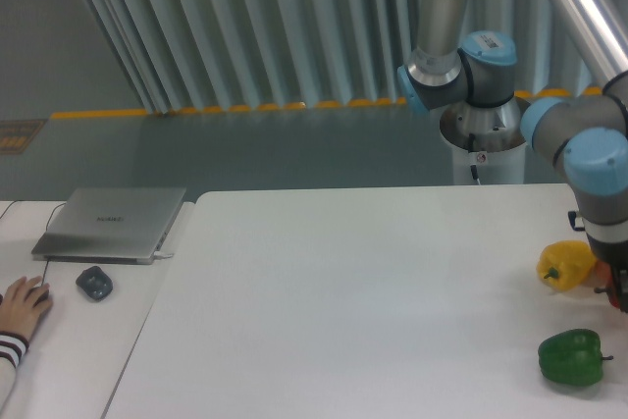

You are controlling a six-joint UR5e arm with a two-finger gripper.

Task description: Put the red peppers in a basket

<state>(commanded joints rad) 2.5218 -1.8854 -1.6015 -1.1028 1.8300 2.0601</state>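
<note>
Arm [596, 159] down at far right edge of table [343, 301], gripper [618, 287] mostly cut off by frame, so jaw state can't be told. Red pepper [617, 293] only a sliver right at the gripper, just right of yellow pepper [563, 265], behind green pepper [570, 356]; long axis unreadable. No basket in view.

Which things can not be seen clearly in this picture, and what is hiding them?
- Gripper: cut off by the right edge of the camera view; open or shut cannot be told.
- Red pepper: only a red sliver at that edge, behind the arm.
- Basket: none in view.
- Orange fruit: partly hidden behind the arm.
- Mouse: covered by a person's hand at the left edge.
</note>
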